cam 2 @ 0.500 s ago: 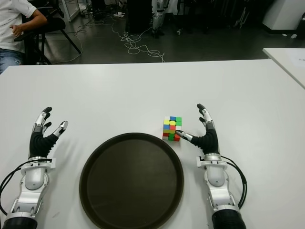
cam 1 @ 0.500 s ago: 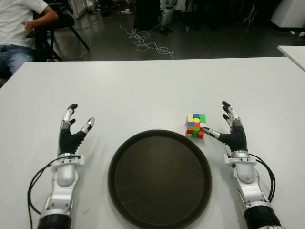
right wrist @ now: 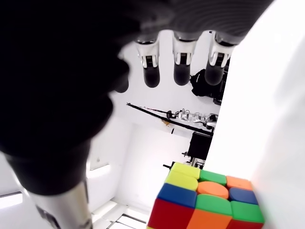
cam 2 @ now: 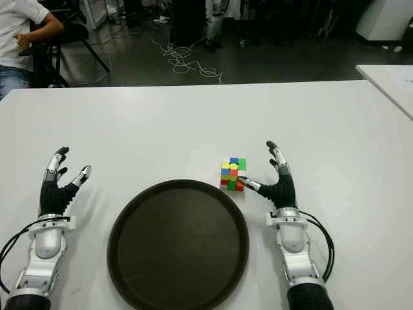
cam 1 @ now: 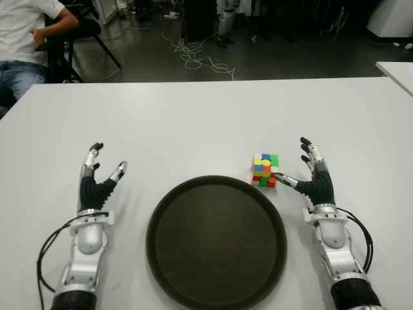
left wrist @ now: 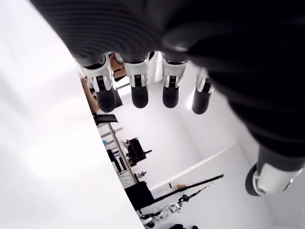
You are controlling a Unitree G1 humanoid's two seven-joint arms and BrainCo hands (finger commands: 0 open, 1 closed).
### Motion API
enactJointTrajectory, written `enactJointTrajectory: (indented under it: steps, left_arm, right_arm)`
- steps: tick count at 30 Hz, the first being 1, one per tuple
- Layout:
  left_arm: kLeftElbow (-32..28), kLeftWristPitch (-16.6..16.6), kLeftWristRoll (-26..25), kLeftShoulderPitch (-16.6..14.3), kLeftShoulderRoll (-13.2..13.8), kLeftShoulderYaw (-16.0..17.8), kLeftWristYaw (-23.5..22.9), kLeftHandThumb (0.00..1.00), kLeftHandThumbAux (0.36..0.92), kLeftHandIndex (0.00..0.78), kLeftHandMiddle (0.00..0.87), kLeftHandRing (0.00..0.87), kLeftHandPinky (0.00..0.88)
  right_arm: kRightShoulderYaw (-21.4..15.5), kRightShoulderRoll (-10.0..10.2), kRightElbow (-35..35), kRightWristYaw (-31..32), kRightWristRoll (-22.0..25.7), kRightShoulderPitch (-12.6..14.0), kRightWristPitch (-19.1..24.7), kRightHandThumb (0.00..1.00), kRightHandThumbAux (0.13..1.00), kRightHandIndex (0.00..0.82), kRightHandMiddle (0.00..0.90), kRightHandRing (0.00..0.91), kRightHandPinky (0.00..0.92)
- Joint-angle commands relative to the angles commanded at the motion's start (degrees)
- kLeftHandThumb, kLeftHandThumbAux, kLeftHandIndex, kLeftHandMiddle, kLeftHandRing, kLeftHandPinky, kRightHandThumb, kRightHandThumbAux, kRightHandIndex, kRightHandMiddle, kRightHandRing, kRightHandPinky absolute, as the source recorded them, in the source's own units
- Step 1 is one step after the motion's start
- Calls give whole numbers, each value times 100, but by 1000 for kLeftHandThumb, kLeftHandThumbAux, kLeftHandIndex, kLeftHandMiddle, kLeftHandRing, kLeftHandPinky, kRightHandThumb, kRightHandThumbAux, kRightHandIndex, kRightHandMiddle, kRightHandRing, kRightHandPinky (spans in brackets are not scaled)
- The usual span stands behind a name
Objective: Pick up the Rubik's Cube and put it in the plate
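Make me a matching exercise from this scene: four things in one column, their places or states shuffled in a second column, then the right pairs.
Things:
1. cube
2. plate
3. left hand
4. right hand

Places or states:
A. open, on the plate's left side, apart from it
B. dark, round, holding nothing
C. open, thumb tip at the cube's near corner
D. on the table just beyond the plate's far right rim

Pairs: 1-D, 2-B, 3-A, 4-C

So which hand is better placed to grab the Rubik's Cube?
Right. The right hand is open directly beside the Rubik's Cube, thumb near it; the left hand is across the plate.
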Motion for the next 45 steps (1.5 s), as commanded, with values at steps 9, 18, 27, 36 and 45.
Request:
enactJointTrajectory:
  steps: [9,18,27,36,45]
  left_arm:
    - [15,91,-85,-17,33,-26,-95,0,544,0,0,0,0]
    - [-82,26,-42,32,43,-38,-78,0,551,0,0,0,8]
    - [-87,-79,-58,35,11,-65,-102,0,554,0,0,0,19]
    - [-288,14,-190,85,-76,-49,-196,0,544,0,0,0,5]
    - [-296,17,-34,105,-36,-98,-115,0,538,0,0,0,0]
  right_arm:
    - [1,21,-87,-27,0,15,67,0,839,0,0,0,0]
    - [14,-2,-162,-22,-18,30,150,0,839,0,0,0,0]
    - [5,-22,-194,-76,-62,30,194,0,828,0,0,0,0]
    - [-126,-500,-142,-290,-425,-343,316,0,816,9,3,0,0]
    - [52,-960,193,-450,-942,-694,243,0,792,52,44,37,25]
